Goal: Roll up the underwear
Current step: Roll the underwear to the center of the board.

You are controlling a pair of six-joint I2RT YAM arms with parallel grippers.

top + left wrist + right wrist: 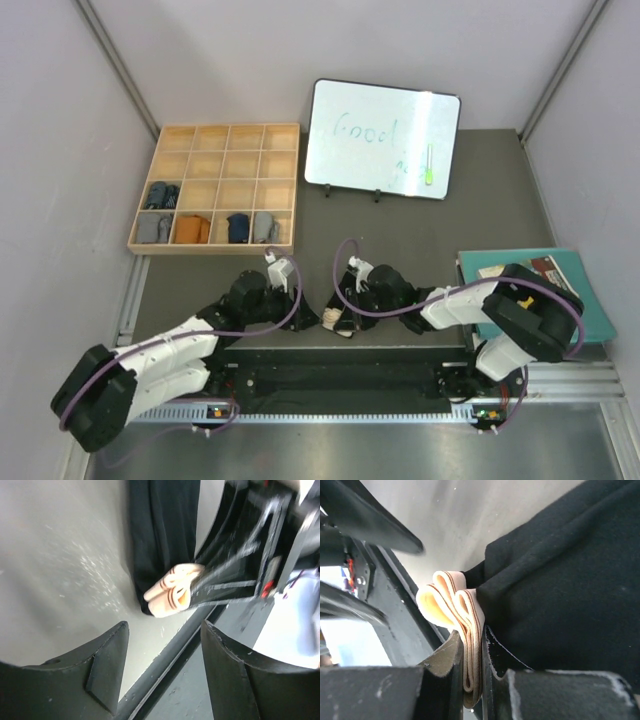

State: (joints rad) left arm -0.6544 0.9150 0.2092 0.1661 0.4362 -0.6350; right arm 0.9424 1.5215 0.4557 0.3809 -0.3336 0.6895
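The black underwear with the beige waistband lies folded into a narrow strip at the table's near edge, between the two grippers. In the right wrist view my right gripper is shut on the folded beige waistband, with the black cloth to its right. My left gripper is open and empty, a short way from the waistband end of the black strip. In the top view the left gripper and right gripper sit close together.
A wooden compartment tray stands at the back left and holds rolled cloths: grey, orange, navy, grey and dark blue. A whiteboard stands at the back. A teal book lies at the right.
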